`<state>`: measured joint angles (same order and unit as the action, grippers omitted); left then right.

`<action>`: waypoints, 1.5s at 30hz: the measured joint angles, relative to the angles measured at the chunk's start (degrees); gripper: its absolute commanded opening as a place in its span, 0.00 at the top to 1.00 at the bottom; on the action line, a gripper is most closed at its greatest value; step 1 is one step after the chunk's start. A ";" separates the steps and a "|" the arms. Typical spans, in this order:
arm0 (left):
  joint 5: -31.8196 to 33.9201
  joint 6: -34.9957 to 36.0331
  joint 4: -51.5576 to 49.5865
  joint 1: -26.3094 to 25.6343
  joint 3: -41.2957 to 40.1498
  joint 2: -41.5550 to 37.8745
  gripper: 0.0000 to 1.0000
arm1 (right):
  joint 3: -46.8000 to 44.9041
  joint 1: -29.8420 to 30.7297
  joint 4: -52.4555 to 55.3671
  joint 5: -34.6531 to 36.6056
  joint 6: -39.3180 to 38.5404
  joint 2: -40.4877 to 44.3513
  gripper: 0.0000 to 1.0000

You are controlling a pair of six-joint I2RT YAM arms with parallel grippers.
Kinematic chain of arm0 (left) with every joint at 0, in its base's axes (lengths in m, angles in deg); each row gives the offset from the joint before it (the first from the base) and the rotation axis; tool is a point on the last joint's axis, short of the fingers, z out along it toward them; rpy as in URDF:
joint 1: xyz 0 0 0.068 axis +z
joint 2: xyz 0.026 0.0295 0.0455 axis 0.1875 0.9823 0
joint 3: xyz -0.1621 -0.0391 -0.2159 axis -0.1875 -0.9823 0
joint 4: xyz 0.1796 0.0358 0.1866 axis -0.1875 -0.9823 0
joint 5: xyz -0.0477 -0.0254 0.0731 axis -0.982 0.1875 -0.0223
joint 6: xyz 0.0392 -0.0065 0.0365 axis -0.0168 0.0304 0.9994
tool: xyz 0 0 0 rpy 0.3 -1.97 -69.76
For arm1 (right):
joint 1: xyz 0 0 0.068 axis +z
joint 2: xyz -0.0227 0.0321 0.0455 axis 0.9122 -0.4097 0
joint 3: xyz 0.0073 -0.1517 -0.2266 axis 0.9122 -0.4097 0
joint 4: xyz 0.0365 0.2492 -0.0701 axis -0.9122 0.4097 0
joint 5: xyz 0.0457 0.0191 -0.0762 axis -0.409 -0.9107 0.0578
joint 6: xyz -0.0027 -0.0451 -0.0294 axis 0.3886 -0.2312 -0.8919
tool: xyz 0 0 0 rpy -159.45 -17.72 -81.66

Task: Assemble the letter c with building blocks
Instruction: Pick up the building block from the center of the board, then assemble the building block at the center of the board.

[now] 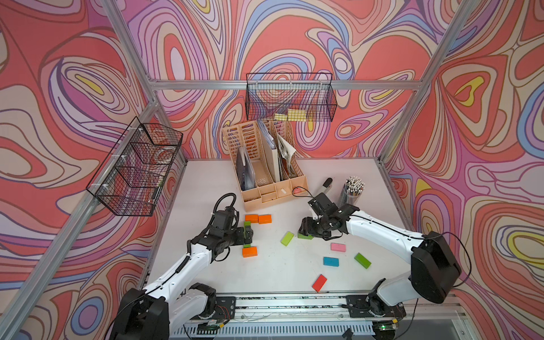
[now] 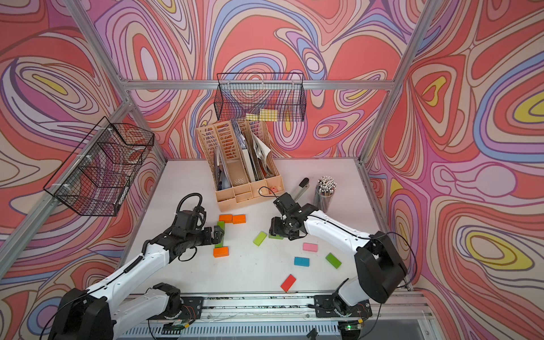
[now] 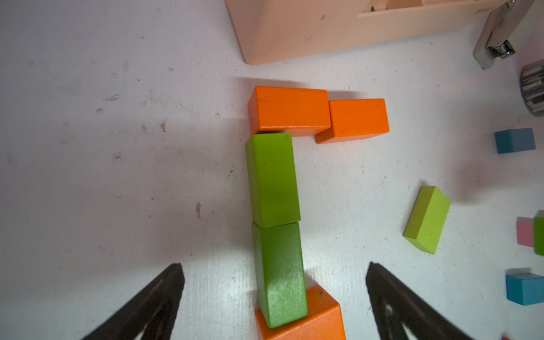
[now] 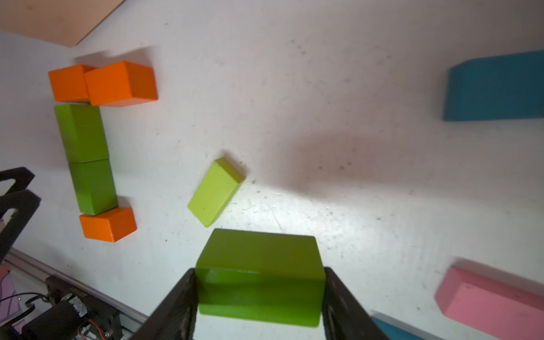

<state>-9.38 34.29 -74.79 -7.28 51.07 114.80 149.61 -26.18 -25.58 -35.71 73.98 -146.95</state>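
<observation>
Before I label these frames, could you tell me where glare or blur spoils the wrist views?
Right wrist view: glare on the table beside the lime block; blue block and pink block soft at the edge. Left wrist view: the fingers are blurred, green blocks sharp.

Three orange blocks (image 1: 251,218), five green (image 1: 287,238), two blue (image 1: 331,261) — one pink (image 1: 338,247), one red (image 1: 319,283).

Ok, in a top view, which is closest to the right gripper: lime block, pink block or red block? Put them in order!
From the right gripper:
1. lime block, beside it, on the robot's left.
2. pink block, on the other side.
3. red block, near the front rail.
</observation>
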 measured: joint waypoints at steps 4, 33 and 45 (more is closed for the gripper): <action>0.68 -0.31 -0.39 0.00 0.00 -0.98 0.01 | 4.42 5.57 -2.10 -0.04 0.74 -5.46 0.51; 0.22 -1.99 -0.94 0.00 0.00 -0.81 0.01 | 19.34 19.12 -2.73 8.07 10.21 -23.65 0.50; 0.42 -1.97 -0.96 0.00 0.00 -0.28 0.00 | 19.50 19.32 -2.91 6.82 10.64 -24.92 0.49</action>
<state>-8.97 32.32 -75.75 -7.28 51.07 114.52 169.10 -6.85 -28.49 -28.89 84.62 -171.87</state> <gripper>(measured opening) 0.995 0.624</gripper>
